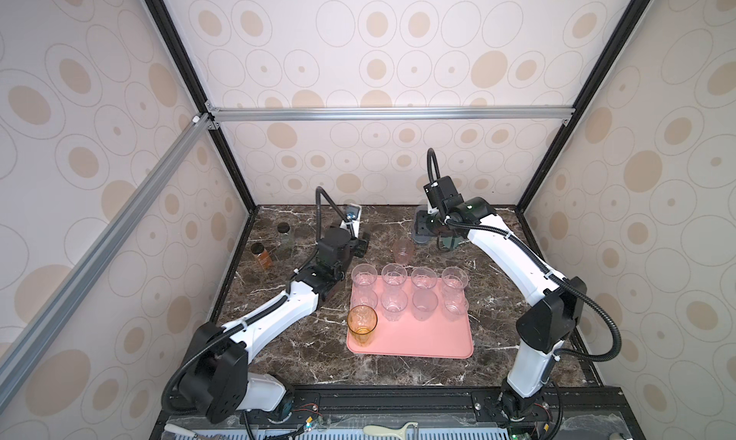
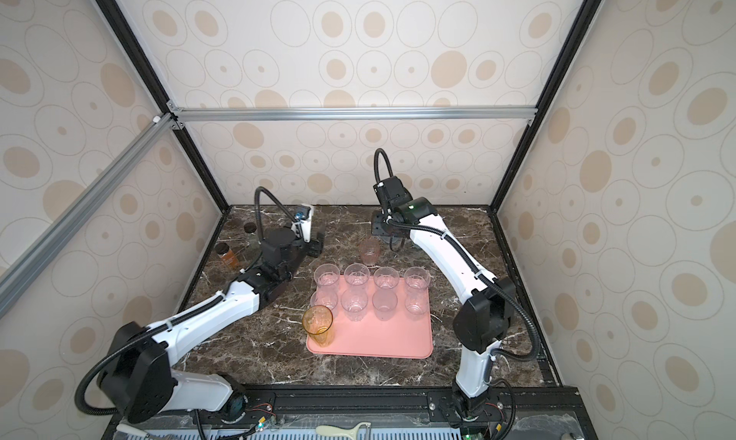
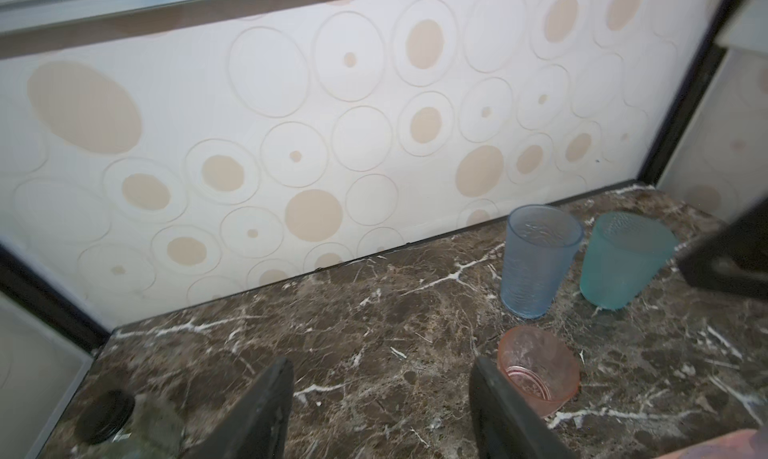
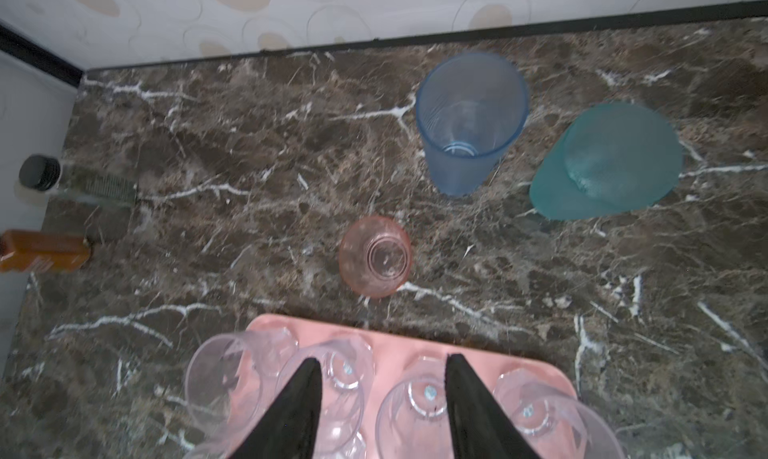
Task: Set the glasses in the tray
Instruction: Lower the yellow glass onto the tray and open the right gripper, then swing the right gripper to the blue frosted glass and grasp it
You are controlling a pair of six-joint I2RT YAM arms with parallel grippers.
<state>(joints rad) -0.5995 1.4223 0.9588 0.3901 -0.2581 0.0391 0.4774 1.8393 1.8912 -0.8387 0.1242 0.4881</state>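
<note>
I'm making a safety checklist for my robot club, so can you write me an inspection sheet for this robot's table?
Surface: brown marble table, no spills seen.
Job's things: the pink tray holds eight clear glasses and an amber glass. The pink glass, blue glass and teal glass sit on the table beyond it.
Clutter: two black-capped bottles at the far left.
Claws: left claw open and empty; right claw open and empty.
Cables: black hoses loop along both arms.
Surroundings: circle-patterned walls and a metal frame.
</note>
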